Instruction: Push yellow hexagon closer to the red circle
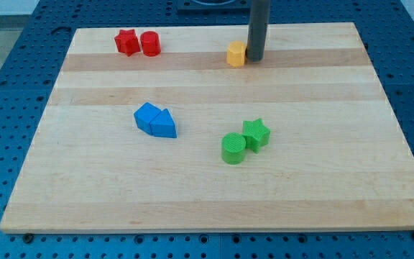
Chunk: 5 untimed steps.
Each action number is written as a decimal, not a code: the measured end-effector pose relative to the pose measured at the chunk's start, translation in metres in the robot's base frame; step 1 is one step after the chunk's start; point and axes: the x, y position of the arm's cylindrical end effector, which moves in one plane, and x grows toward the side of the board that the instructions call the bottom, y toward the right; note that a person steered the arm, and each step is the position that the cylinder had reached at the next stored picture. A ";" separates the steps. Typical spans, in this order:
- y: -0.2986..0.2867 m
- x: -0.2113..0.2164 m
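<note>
Camera view | tool tip (255, 58) touching yellow hexagon (236, 54), holds nothing | red circle (150, 43) leftward, path unobstructed

The rod (257, 29) is cut off at the view's top.

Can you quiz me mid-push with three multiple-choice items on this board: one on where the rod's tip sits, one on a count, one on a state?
1. Where is my tip relative to the yellow hexagon?
A. at its right side in the view
B. at its left side
C. far below it

2. How many green blocks are on the board?
A. one
B. two
C. three

3. How do the yellow hexagon and the red circle stand?
A. touching
B. stacked
C. apart, with bare board between

Answers: 1 A, the rod's end stands close against the hexagon's right side. 2 B, a green circle and a green star. 3 C, the circle lies well toward the view's left, beside the red star.
</note>
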 end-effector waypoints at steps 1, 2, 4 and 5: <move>-0.024 -0.027; -0.018 -0.030; 0.050 0.008; 0.031 0.010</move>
